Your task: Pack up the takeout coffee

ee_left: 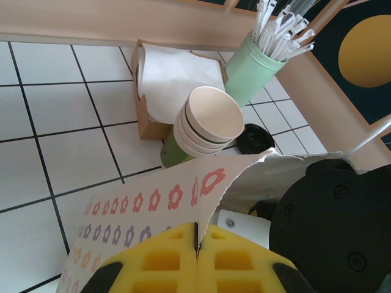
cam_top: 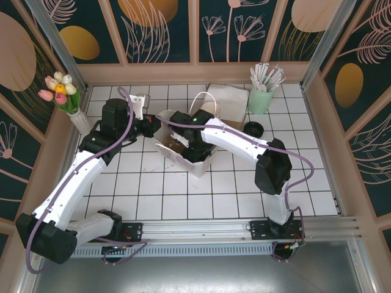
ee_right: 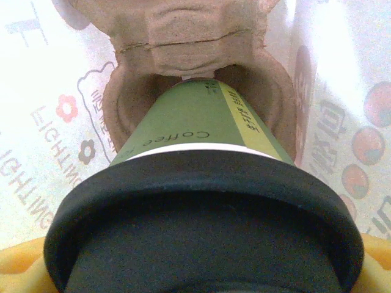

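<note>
The takeout coffee (ee_right: 201, 122) is a green paper cup with a black lid (ee_right: 201, 201). It hangs inside the white flower-printed paper bag (cam_top: 198, 163). My right gripper (ee_right: 198, 271) is shut on the cup near its lid, one yellow finger (ee_right: 21, 268) at each side. The cup's base points into a hole of a brown pulp cup carrier (ee_right: 183, 49) at the bag's bottom. My left gripper (ee_left: 197, 235) is shut on the bag's torn top edge (ee_left: 211, 183) and holds the mouth open. In the top view the right gripper (cam_top: 190, 141) reaches down into the bag, and the left gripper (cam_top: 156, 128) is at its left rim.
A stack of empty cups (ee_left: 208, 119) stands just behind the bag. Behind it are a napkin box (ee_left: 174, 73) and a mint-green pot of wrapped straws (cam_top: 263, 91). A loose black lid (cam_top: 252, 128) lies right of the bag. A tulip vase (cam_top: 64, 97) stands far left.
</note>
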